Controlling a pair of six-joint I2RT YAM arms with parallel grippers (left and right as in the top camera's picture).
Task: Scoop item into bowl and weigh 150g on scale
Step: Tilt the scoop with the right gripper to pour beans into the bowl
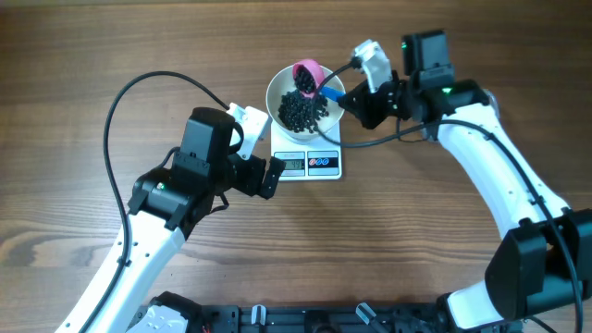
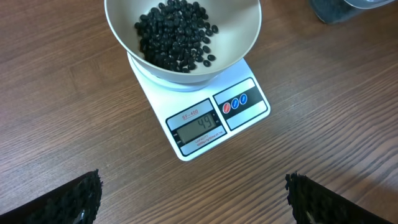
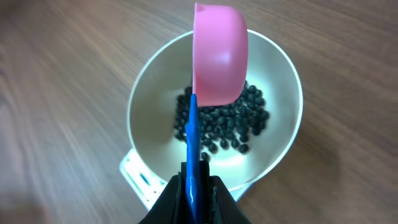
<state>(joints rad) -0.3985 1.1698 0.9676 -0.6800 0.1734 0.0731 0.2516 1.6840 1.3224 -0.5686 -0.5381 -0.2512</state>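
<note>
Left gripper sits just beside the scale, jaws wide apart and holding nothing. The bowl sits on the scale with the beans piled inside. The display reads 49, well short of target. The pink scoop holds beans over the bowl, with the right gripper clamped on its blue handle. Best to empty it over the bowl's middle, avoid bumping the rim, and use smaller scoops near target.

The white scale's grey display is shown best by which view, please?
Left wrist: the grey display is large and legible. Overhead shows it tiny; right wrist shows only a scale corner under the round white bowl.
</note>
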